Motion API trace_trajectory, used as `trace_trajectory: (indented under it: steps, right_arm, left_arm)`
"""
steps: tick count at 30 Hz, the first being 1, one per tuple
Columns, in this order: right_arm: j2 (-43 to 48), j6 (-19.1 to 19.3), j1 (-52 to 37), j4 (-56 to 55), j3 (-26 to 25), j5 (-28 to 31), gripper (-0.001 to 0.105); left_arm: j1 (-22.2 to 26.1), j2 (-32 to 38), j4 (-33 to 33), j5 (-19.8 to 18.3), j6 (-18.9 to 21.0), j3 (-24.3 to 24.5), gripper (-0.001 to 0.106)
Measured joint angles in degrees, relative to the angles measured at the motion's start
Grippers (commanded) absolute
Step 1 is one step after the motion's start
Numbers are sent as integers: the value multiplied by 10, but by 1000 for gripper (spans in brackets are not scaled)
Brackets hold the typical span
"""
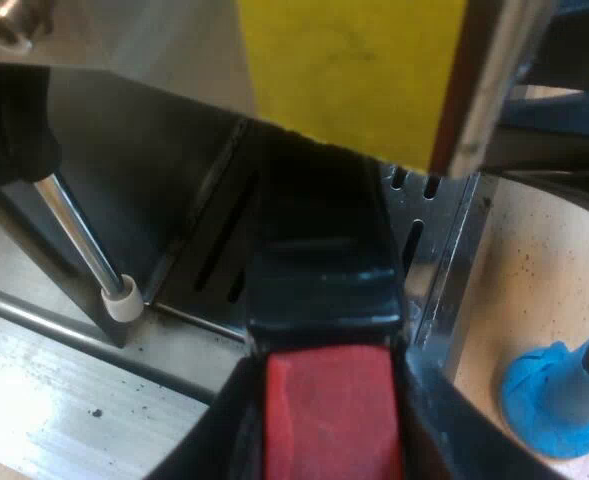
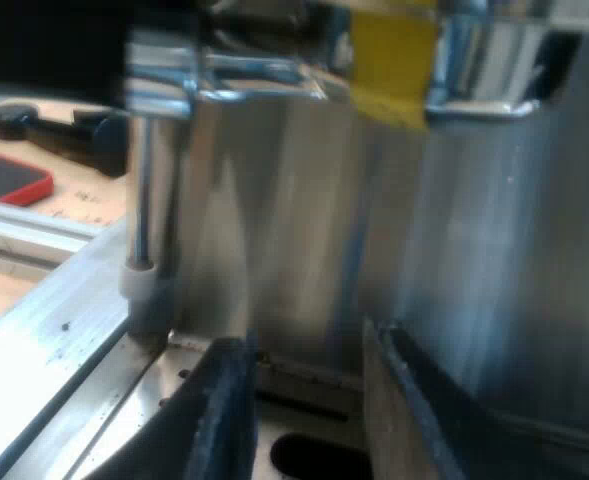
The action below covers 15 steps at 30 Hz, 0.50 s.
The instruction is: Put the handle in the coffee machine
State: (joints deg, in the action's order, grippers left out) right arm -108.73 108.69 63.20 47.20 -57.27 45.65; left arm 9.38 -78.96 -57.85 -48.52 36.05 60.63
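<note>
The holder's dark handle [image 1: 319, 260] reaches up under the espresso machine's [image 1: 154, 150] front, below a yellow patch [image 1: 349, 70]. Its red end [image 1: 326, 415] sits between my left gripper's [image 1: 329, 430] black fingers, which are shut on it over the slotted drip tray [image 1: 219, 265]. The metal basket end is hidden under the machine's head. My right gripper [image 2: 304, 400] hovers low at the machine's shiny front panel [image 2: 374, 220], its fingers [image 2: 224, 410] open with nothing between them, above the drip tray's slots [image 2: 309, 455].
A steam wand with a white tip [image 1: 122, 298] hangs beside the handle; the same wand [image 2: 142, 270] stands close to my right gripper. A blue tamper [image 1: 559, 395] stands on the wooden table by the tray's corner. A red flat object [image 2: 9, 178] and a black tool [image 2: 64, 128] lie beyond.
</note>
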Motion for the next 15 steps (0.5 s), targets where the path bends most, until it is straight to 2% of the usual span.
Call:
trace_trajectory:
  steps: [10, 15]
  right_arm:
    - [-39, -6, -32, 24, -44, -1, 29]
    - [-55, -24, -42, 31, -59, 8, 29]
  left_arm:
    - [0, 0, 0, 0, 0, 0, 1]
    - [0, 0, 0, 0, -1, 0, 1]
